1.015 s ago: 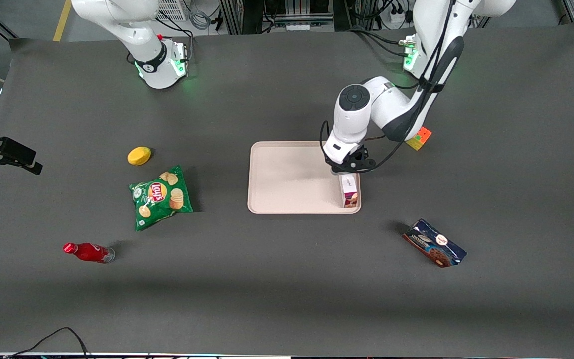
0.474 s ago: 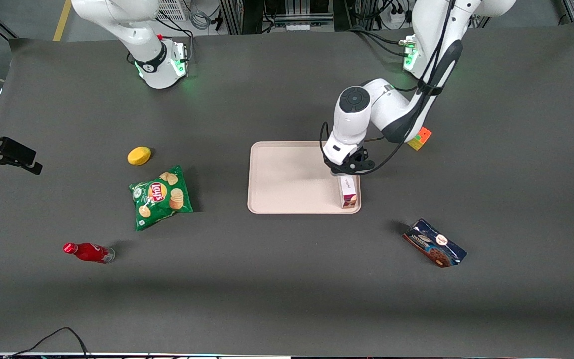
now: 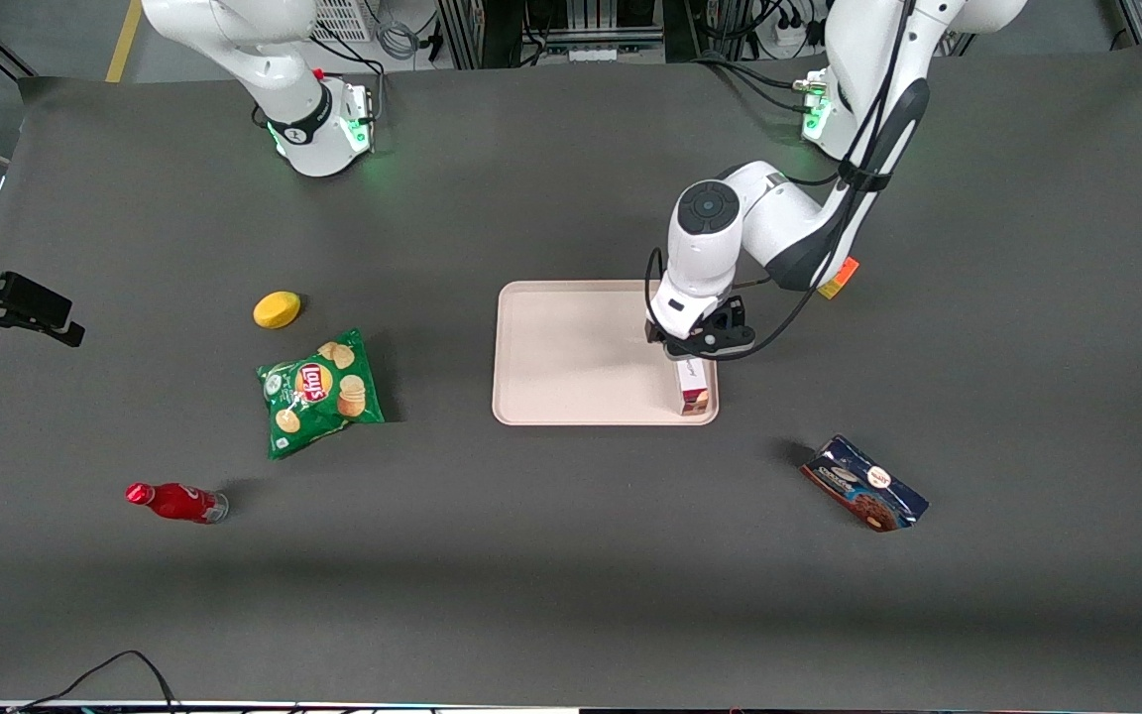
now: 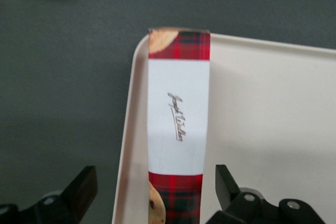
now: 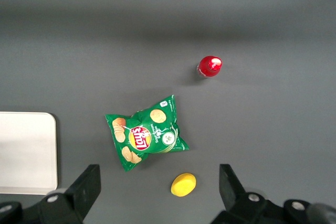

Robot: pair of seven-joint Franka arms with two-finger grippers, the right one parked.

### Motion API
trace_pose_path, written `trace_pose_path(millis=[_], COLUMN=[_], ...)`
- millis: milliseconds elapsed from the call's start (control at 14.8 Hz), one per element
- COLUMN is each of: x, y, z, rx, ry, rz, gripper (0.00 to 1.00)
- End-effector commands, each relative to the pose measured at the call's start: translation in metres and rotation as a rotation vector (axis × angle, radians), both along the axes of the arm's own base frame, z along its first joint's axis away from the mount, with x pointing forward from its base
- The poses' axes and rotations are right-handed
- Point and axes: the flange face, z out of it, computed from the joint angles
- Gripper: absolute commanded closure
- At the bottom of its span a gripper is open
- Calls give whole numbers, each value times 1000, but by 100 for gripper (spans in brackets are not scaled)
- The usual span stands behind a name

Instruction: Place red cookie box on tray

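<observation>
Box [image 4: 178,124] lies flat in the tray [image 3: 571,357], along the rim at the working arm's end, its long axis running from the front camera toward the arm bases, one end at the tray's near corner. The gripper [image 4: 157,198] hovers over the box's farther end, its fingers [image 4: 224,182] spread wide on either side of the box and clear of it.

red cookie box [image 4: 178,124] flat in tray [image 4: 273,129] edge | gripper [image 4: 157,195] fingers [image 4: 224,182] spread, clear of box
</observation>
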Motion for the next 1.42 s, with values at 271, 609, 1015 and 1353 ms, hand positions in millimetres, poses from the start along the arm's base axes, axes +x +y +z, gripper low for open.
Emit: trace_pose_path(millis=[271, 609, 1015, 1353], x=[98, 141, 120, 99], y=[99, 233, 350, 378], z=[112, 200, 297, 333], rx=[-76, -112, -93, -77], ry=[115, 156, 86, 60], rz=[-103, -155, -154, -176], gripper=[0, 0, 0, 0])
